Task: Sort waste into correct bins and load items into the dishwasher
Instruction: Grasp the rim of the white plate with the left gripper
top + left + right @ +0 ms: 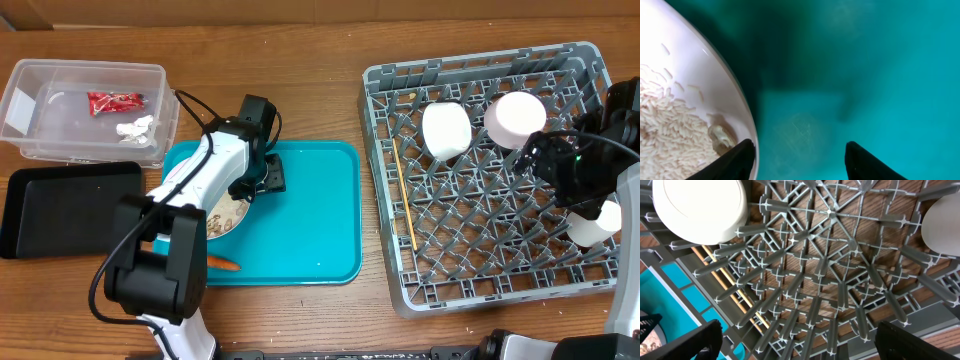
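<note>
A white plate [228, 212] with rice and beige food scraps [720, 136] lies on the teal tray [310, 220]. My left gripper [800, 147] is open low over the tray. One fingertip [745, 150] is at the plate's rim [735, 85], the other over bare teal. In the overhead view that gripper [262, 180] is at the plate's right edge. My right gripper [799, 335] hangs open above the dishwasher [470, 62], holding nothing. Three white cups [446, 130] [516, 118] [597, 222] and chopsticks [404, 195] lie in the dishwasher. A carrot [224, 265] rests at the tray's near edge.
The clear tub [70, 120] at far left holds a red wrapper [115, 101] and white tissue [137, 127]. The black tray [60, 205] lies in front of it. My left arm hides much of the plate from above. Bare wooden table separates tray and dishwasher.
</note>
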Controlling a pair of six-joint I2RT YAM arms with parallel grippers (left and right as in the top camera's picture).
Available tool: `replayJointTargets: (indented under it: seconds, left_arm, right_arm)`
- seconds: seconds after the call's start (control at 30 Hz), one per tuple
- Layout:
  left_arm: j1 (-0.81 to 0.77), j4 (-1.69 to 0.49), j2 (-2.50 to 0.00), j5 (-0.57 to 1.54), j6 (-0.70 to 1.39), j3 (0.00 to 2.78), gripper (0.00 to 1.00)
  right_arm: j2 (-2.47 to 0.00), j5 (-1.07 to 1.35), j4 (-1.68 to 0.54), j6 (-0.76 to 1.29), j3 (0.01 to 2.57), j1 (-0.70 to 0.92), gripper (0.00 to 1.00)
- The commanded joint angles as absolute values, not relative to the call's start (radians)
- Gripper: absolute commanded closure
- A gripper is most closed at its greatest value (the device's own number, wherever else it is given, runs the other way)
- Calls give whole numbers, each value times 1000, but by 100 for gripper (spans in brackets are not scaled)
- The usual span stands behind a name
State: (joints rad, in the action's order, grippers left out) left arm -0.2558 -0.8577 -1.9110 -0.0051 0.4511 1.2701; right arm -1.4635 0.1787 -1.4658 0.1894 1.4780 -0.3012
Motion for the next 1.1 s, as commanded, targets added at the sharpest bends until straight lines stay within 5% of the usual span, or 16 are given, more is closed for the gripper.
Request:
replayJointTargets:
  seconds: [0.0,0.1,0.3,0.47,1.07]
  left_arm:
    - [-263,-849,-1947,-41,488,1269,42]
    - [-263,-850,-1979,-31,496,1269,47]
    - [-263,-881,-2020,-24,495,1270,83]
    - [-262,-897,-2019,-34,494,1281,96]
    - [-265,-1174,-2019,-143,532,1515,96]
  right_arm:
    - [-1455,185,-1464,185,1477,-303,0]
    - [-1455,185,-1463,185,1477,-303,0]
    - [-1455,185,-1463,185,1477,-303,0]
    - [-1455,185,-1463,185,1477,-303,0]
    - [-1455,184,-1463,185,1477,-303,0]
